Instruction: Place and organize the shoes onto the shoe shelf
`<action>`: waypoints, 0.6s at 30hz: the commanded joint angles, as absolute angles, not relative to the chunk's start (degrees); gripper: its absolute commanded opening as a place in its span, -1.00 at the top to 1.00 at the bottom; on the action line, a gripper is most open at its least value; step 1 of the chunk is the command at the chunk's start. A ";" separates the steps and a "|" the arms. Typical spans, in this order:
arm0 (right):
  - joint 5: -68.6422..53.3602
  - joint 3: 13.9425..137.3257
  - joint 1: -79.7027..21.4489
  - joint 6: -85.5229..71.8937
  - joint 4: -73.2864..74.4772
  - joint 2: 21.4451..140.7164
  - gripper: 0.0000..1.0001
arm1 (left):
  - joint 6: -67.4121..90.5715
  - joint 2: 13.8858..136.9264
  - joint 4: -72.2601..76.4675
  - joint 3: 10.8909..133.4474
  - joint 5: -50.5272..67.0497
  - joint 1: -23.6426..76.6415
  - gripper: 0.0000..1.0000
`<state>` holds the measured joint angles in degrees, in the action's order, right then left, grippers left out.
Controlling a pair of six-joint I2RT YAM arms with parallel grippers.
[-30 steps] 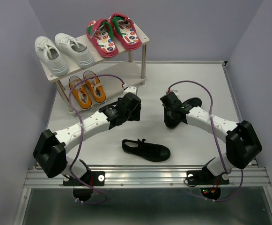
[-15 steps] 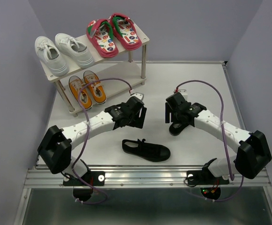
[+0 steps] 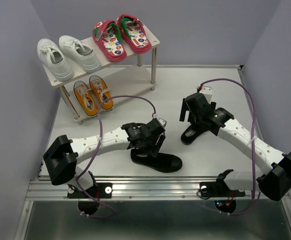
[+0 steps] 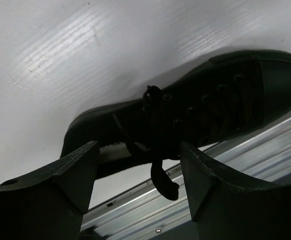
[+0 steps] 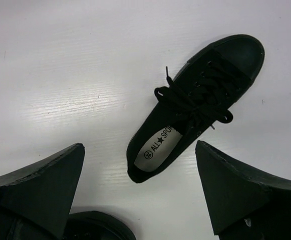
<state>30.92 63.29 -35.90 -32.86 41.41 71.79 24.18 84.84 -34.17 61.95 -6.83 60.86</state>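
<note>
The near black shoe (image 4: 210,110) is seen just under the parted left jaws, its length slanting across them; right jaws parted too.

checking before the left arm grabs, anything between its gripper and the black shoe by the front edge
Nothing visible. The left gripper hangs open directly above the black shoe, with only clear air between them in the left wrist view.

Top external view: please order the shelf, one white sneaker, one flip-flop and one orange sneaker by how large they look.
1. Shelf.
2. White sneaker and flip-flop: they look alike, so no ranking.
3. Orange sneaker; it sits on the lower tier, farther from the camera, so unsure.
</note>
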 commanded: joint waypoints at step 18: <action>34.63 63.54 -35.07 -36.12 42.01 68.29 -0.98 | 38.84 88.15 -30.94 64.07 -6.85 65.48 -0.33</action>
